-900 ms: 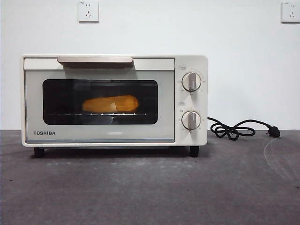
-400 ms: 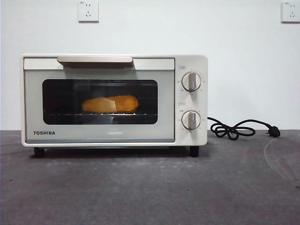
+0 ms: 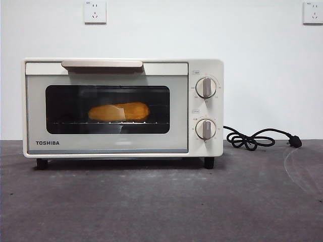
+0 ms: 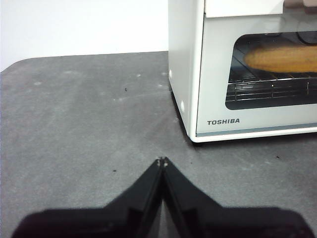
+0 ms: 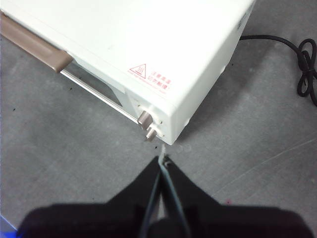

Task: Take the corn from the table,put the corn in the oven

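We saw the left claw (image 4: pixel 162 160) pressed together and empty, low over the worktop (image 4: pixel 84 129) just off the oven's (image 4: pixel 198 74) front corner on the TOSHIBA side. The right claw (image 5: pixel 163 159) was also pressed together, holding nothing, high above the oven's knob corner, near the black cord (image 5: pixel 302 54). The oven's door was closed, and the corn (image 3: pixel 119 111) lay lengthwise on the wire rack (image 3: pixel 106 122) behind the dark glass.

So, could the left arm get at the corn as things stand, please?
Probably not: the corn lies on the rack inside the oven, behind its closed glass door. The left gripper, jaws shut, would first have to pull the handle.
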{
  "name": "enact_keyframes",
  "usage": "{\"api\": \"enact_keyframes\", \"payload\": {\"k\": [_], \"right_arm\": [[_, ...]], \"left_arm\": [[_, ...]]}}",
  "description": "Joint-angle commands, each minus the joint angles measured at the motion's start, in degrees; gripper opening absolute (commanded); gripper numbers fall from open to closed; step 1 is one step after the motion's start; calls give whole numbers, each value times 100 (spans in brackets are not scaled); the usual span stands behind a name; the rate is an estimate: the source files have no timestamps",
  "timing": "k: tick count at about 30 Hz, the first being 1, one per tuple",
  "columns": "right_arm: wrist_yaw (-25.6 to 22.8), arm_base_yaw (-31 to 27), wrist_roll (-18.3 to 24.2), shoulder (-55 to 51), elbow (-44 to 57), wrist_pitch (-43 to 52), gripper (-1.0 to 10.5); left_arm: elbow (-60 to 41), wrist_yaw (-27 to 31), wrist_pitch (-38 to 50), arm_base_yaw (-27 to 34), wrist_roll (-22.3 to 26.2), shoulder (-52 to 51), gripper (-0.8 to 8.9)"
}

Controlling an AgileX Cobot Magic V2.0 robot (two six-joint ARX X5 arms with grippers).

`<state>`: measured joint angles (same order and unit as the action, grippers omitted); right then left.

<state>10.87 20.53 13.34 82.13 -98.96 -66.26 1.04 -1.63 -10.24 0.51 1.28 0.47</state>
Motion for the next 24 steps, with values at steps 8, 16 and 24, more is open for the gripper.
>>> {"api": "enact_keyframes", "payload": {"k": [8,16,24], "right_arm": [[0,2,20,13,66,28,-2],[-50,2,35,13,66,28,-2],[-514,-240,595,7,66,236,-1]], "left_arm": [[-46,13,63,-20,9,-9,-4],[-46,13,61,-20,7,-9,-4],[-46,13,63,-20,7,-9,-4]]}}
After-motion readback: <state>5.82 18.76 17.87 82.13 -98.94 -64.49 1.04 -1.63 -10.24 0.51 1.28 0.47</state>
